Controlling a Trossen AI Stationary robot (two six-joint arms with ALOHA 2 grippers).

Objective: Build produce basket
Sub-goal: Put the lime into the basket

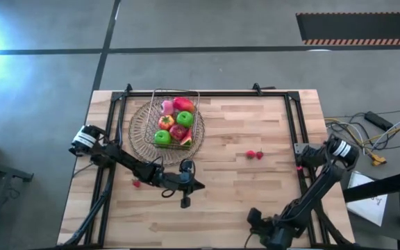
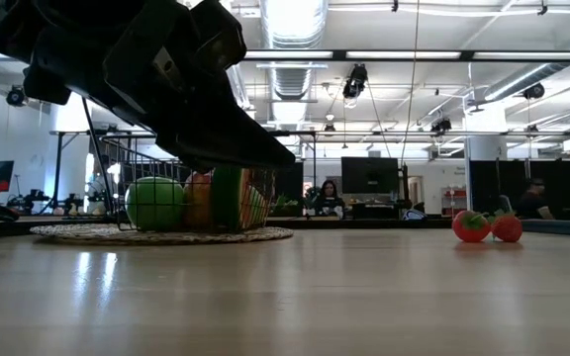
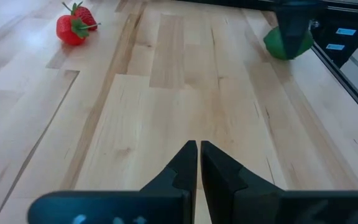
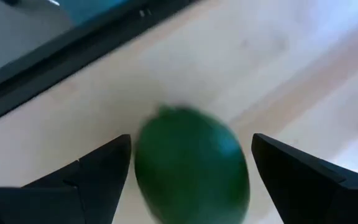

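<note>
Produce (image 4: 191,162) blurs between the open right hand (image 4: 188,171), partly cropped

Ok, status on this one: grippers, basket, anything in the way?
Left gripper shut, empty, mid-table. Right gripper open around dark green piece, near edge. Basket holds fruit; strawberries loose. Nothing blocking.

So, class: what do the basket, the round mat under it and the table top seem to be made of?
Basket: thin metal wire, an open see-through grid.
Round mat: woven wicker or straw, tan, with a visible spiral weave.
Table top: pale wooden planks, probably sealed, since grain lines show and it reflects light in the low view.
</note>
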